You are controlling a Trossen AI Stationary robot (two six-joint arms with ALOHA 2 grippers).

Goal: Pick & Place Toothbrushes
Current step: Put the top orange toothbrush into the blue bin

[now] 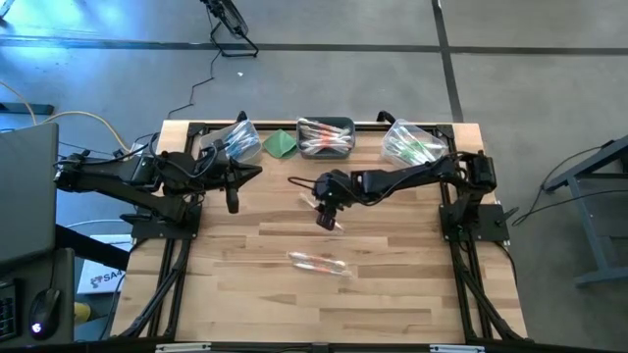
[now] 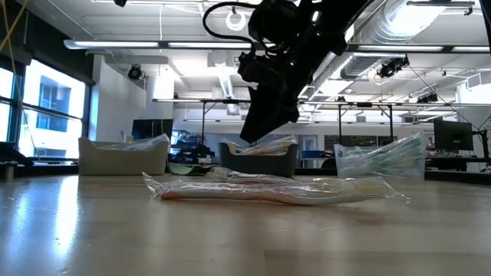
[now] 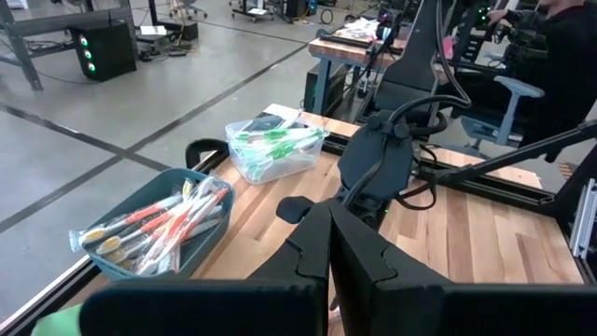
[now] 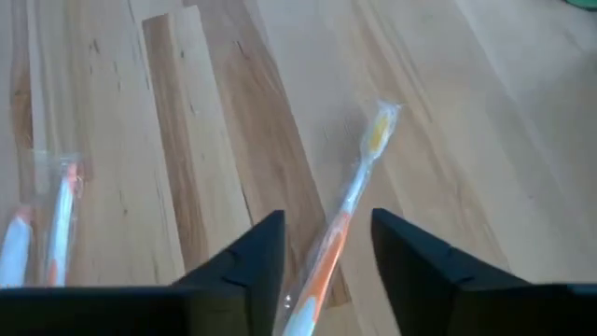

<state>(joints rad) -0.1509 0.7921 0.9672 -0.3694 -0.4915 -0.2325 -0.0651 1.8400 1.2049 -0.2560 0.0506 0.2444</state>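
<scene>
An orange-handled toothbrush (image 4: 359,187) in a clear wrapper lies flat on the wood, near the table's middle (image 1: 332,222). My right gripper (image 4: 326,224) hovers over it, open, one finger on either side of its handle end and touching nothing; the low view shows this gripper (image 2: 265,136) raised off the table. More wrapped orange toothbrushes (image 1: 319,262) lie nearer the near edge, and show in front in the low view (image 2: 276,190). My left gripper (image 3: 328,266) is shut and waits at the table's left (image 1: 233,199).
Along the far edge stand a clear bin (image 1: 238,142), a folded green cloth (image 1: 282,144), a dark bin of orange toothbrushes (image 1: 326,137) and a clear bin of green ones (image 1: 412,144). Bare wood lies around the loose toothbrushes.
</scene>
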